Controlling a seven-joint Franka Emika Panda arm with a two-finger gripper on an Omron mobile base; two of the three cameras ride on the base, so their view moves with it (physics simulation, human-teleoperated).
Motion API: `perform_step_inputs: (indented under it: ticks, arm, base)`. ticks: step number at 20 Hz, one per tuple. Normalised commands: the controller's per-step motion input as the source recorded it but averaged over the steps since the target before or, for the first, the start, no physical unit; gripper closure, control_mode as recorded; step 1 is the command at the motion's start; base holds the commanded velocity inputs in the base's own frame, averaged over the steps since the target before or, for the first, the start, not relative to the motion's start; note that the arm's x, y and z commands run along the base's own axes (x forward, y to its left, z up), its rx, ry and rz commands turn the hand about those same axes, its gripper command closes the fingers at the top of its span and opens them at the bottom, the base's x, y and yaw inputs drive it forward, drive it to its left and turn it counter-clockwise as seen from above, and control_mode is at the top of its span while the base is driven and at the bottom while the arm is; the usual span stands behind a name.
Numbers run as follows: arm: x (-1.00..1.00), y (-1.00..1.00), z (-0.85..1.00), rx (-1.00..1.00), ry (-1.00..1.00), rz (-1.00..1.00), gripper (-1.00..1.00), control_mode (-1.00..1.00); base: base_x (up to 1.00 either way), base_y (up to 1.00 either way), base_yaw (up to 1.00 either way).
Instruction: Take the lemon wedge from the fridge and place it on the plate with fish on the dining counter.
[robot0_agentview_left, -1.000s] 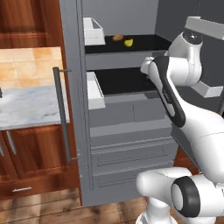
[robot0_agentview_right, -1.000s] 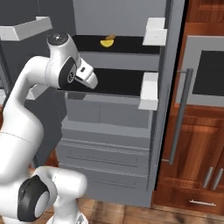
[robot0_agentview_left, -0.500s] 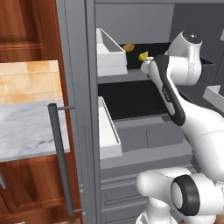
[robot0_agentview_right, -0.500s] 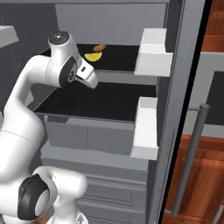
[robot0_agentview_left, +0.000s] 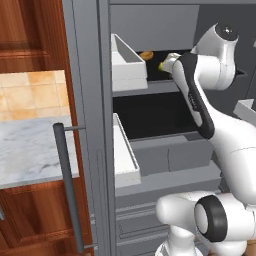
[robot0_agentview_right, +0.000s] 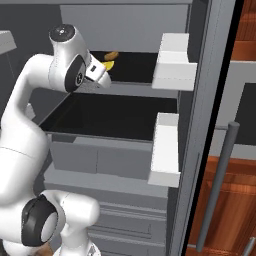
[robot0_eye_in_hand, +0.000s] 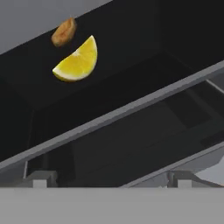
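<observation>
On black fridge shelf (robot0_eye_in_hand: 131, 57): lemon wedge (robot0_eye_in_hand: 78, 61) unobstructed; base views half-hide it.

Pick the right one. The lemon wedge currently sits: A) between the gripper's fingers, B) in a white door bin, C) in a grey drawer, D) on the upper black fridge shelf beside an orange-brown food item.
D: the lemon wedge lies on the upper black shelf of the fridge, next to the orange-brown item.

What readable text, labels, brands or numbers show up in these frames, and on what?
None. The fridge, its white door bins, the black shelf, the lemon wedge and the orange-brown food item beside it all carry no print, label or number.
</observation>
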Motion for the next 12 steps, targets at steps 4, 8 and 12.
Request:
perform_step_inputs:
  ticks: [4,8,12]
  arm:
    - [0.07,0.0,0.82,0.01,-0.24,0.0,-1.0,-1.0]
    - [0.44,0.0,0.0,0.0,0.08,0.0,-1.0,-1.0]
    - [0.64,0.0,0.0,0.0,0.14,0.0,-1.0,-1.0]
  base:
    - [0.0,0.0,0.0]
    - [0.0,0.0,0.0]
    - [0.0,0.0,0.0]
